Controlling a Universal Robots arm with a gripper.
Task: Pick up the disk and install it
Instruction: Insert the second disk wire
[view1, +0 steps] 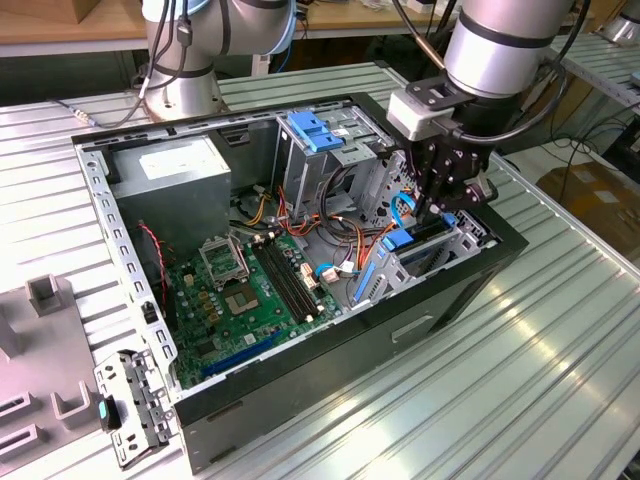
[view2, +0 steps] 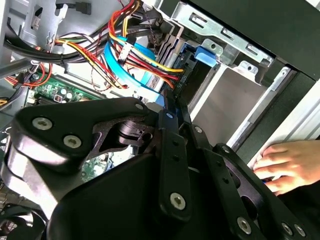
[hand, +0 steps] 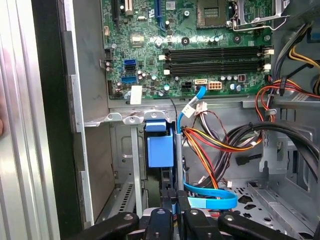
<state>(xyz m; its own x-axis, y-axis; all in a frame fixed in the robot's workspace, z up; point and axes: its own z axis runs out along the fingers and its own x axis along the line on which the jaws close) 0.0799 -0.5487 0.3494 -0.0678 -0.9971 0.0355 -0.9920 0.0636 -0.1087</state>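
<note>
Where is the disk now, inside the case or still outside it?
Inside. The disk stands on edge in the metal drive cage of the case, its blue rail showing, under the gripper. Whether it is fully seated, cannot tell.

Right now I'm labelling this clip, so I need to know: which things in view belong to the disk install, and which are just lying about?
In the job:
the disk
gripper, shut on it
drive cage

Lying about:
motherboard
power supply
thin blue cable
pale blue bracket
a person's hand
</note>
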